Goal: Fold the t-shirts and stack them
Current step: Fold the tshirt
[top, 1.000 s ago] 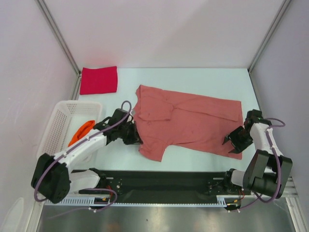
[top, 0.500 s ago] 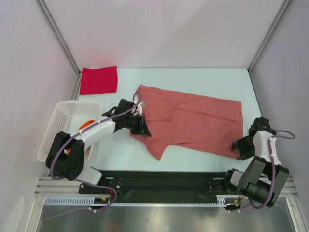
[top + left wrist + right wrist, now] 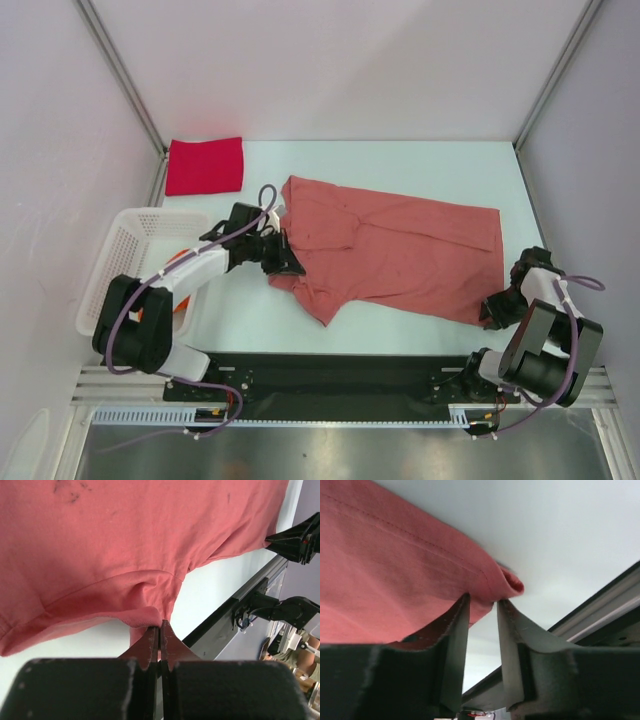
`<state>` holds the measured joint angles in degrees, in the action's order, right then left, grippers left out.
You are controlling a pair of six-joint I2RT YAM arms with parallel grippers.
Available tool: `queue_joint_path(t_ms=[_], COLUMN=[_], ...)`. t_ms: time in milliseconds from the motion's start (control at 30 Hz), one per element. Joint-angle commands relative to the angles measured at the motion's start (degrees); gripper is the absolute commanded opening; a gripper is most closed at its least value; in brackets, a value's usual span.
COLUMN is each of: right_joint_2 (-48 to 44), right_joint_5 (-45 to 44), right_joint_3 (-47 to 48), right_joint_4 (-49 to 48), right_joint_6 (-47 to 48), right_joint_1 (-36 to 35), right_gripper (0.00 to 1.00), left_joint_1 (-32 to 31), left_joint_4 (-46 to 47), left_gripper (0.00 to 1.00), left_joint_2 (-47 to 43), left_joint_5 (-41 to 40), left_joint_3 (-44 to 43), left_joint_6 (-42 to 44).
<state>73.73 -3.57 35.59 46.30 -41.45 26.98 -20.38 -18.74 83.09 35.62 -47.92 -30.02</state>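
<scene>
Both arms have shifted since a second ago: the left has moved up the shirt's left edge, and the right has dropped to its lower-right corner. The salmon-pink t-shirt (image 3: pixel 400 255) lies spread across the middle of the pale surface (image 3: pixel 420 165), rumpled at left. The crimson t-shirt (image 3: pixel 204 165) sits folded at upper left, above the basket (image 3: pixel 120 250). The left hand (image 3: pixel 160 626) is clamped tight on a bunched fold. The right hand (image 3: pixel 482 602) stands partly apart astride the hem corner. So shallow a bite could slip on lifting and skew the fold.
</scene>
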Motion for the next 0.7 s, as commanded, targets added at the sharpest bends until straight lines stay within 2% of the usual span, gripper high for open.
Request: queue_joint_path(t_ms=[0, 133, 267, 367, 500, 667], right_joint_2=[2.2, 1.15, 0.27, 2.46, 8.0, 14.94], right_joint_5=[-0.82, -3.97, -10.04, -8.65, -8.64, -6.54], right_joint_3=[-1.05, 0.26, 3.51, 5.18, 14.05, 23.02], right_joint_4=[-6.75, -1.67, 5.01, 4.59, 5.55, 6.08], right_joint_6=[-0.47, -3.8, -4.78, -3.82, 0.14, 2.51], right_joint_1=[-0.35, -4.56, -6.15, -6.85, -5.28, -5.1], right_gripper=[0.3, 0.0, 0.0, 0.0, 0.0, 0.0], left_joint_1=[-0.27, -0.97, -0.98, -0.98, -0.98, -0.8], left_joint_4=[0.55, 0.2, 0.37, 1.34, 1.43, 1.95], left_gripper=[0.0, 0.0, 0.0, 0.01, 0.0, 0.0], left_joint_2=[-4.16, -7.58, -12.5, -14.27, -11.72, -1.54], left_joint_5=[-0.81, -2.56, -5.73, -7.49, -9.42, -10.83], left_joint_3=[0.46, 0.72, 2.39, 2.84, -3.57, -16.64], left_joint_6=[-2.06, -3.99, -6.1, -7.24, -7.07, -6.54])
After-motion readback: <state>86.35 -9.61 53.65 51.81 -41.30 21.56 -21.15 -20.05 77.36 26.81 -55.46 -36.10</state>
